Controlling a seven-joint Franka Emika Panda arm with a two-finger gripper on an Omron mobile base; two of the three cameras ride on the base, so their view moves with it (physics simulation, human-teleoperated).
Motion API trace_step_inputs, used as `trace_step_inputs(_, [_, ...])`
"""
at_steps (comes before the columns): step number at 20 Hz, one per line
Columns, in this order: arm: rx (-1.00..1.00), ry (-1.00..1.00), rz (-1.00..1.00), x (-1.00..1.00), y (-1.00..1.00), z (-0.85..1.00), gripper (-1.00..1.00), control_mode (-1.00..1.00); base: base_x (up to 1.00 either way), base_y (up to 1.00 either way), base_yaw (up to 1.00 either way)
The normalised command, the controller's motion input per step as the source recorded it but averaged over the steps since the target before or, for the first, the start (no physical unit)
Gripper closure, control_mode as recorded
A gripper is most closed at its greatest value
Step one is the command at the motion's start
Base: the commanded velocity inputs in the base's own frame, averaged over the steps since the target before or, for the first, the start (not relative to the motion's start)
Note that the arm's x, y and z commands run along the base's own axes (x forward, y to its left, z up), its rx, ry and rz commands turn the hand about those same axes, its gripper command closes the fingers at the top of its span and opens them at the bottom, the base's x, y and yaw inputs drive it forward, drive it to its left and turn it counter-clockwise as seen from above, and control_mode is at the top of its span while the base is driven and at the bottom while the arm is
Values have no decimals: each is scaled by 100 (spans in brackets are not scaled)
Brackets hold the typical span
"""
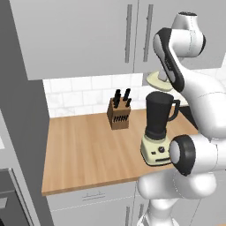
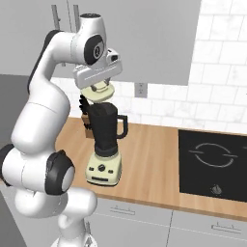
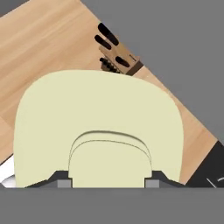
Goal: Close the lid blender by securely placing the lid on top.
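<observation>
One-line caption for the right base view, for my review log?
Gripper holds the lid just above the blender's open jar, not yet seated.

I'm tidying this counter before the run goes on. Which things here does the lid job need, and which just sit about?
Needed:
- the lid, held by the gripper above the jar
- the blender, jar top open

Just about:
- the knife block, behind the blender
- the cooktop, set into the counter
</observation>
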Motion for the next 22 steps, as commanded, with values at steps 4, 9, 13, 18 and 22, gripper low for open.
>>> trace_step_inputs(4, [-5,1,9,14,0,-24,100,-100,0,0,0])
trace_step_inputs(9, [-4,0,9,18,0,-21,100,-100,0,0,0])
trace_step_inputs(13, [-2,0,8,19,0,-21,100,-100,0,0,0])
trace_step_inputs(18, [-6,0,9,3,0,-48,100,-100,0,0,0])
trace_step_inputs(22, [-2,0,9,0,0,-46,100,-100,0,0,0])
